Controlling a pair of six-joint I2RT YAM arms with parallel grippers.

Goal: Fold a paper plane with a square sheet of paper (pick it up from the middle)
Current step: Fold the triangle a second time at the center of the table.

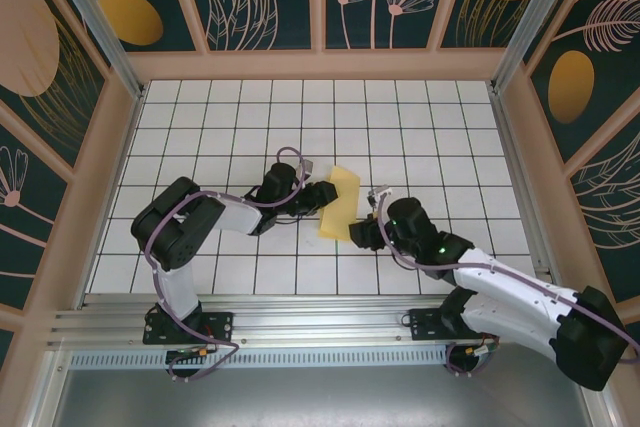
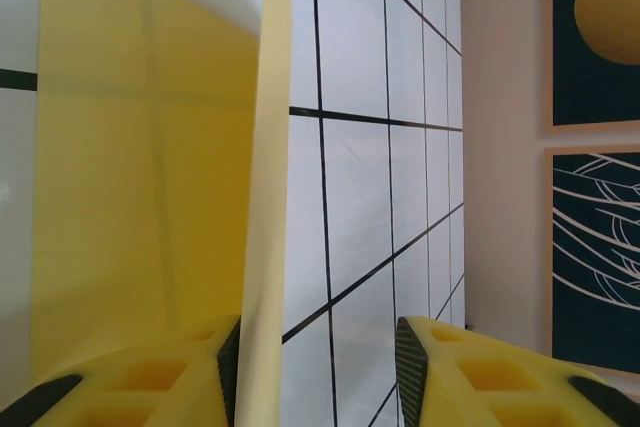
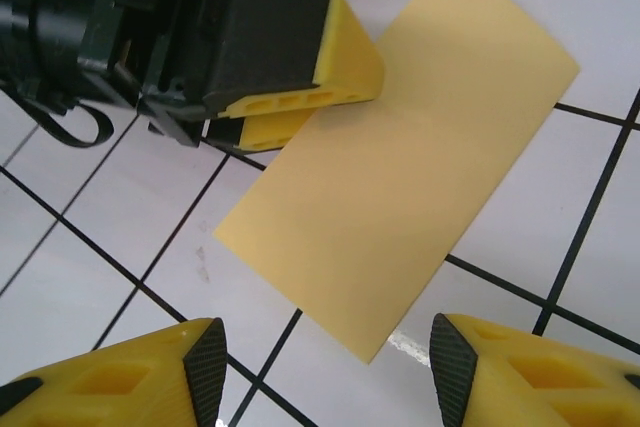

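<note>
The sheet [image 1: 340,202] lies on the table [image 1: 250,117] as a long rectangle, so it looks folded once in half. No nose folds show yet. I judge the step in hand to be setting this first centre fold, early in the task.

The left gripper [image 1: 325,195] sits at one long edge of the sheet. In its wrist view the jaws stand apart. The sheet [image 2: 130,197] spreads out ahead of the gripper, and an upturned edge of it rises between the jaws, close against one pad with a clear gap to the other. So the left gripper [image 2: 320,357] is open around that edge, not clamped on it. In the right wrist view, the left gripper [image 3: 315,97] overlaps the rectangle's edge near its middle.

The right gripper [image 1: 362,232] hovers just off the sheet's near short end, jaws wide and empty. In its own view the sheet [image 3: 400,187] lies just ahead of the right gripper [image 3: 325,357], with its nearest corner pointing into the gap between the jaws.

The next move likely calls for one gripper to pin the sheet flat while the other presses along the fold or lifts a corner. The paper is thin and the tiles look smooth, so an unpinned sheet would probably slide. The left gripper would have to close fully on the edge before any lift.
</note>
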